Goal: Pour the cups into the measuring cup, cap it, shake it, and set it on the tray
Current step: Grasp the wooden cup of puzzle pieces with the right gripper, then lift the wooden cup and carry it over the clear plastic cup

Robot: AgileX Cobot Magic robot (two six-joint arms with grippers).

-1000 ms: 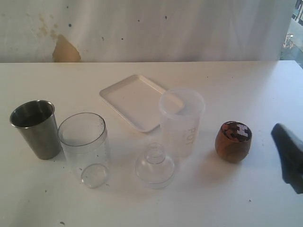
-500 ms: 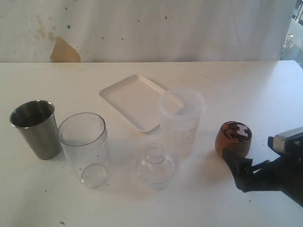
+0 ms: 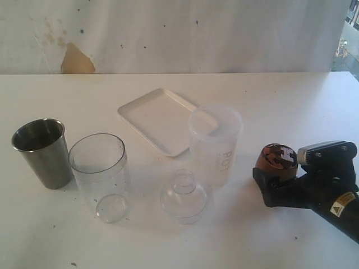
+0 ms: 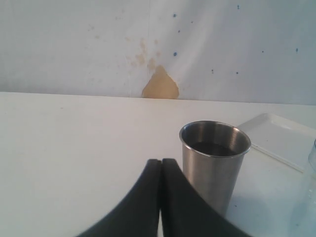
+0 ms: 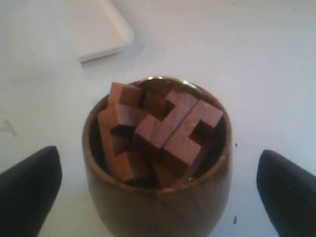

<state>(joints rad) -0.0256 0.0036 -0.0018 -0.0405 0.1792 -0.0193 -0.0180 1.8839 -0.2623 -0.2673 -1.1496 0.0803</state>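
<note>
Steel tumbler [image 3: 42,154] stands upright at the left of the white table [image 3: 291,101]. In the left wrist view we see the left gripper [image 4: 161,197] just short of it, fingers pressed together on nothing. Next comes the clear measuring cup [image 3: 100,168], upright beside the tumbler, then a clear dome cap [image 3: 183,196]. Behind them lies the white tray [image 3: 160,119], with a frosted tub [image 3: 216,143] at its near corner. Farthest right, the wooden cup [image 3: 276,159] holds brown wooden blocks [image 5: 158,128]. The right gripper [image 5: 158,197] has its fingers spread wide on either side of the cup, not touching it.
</note>
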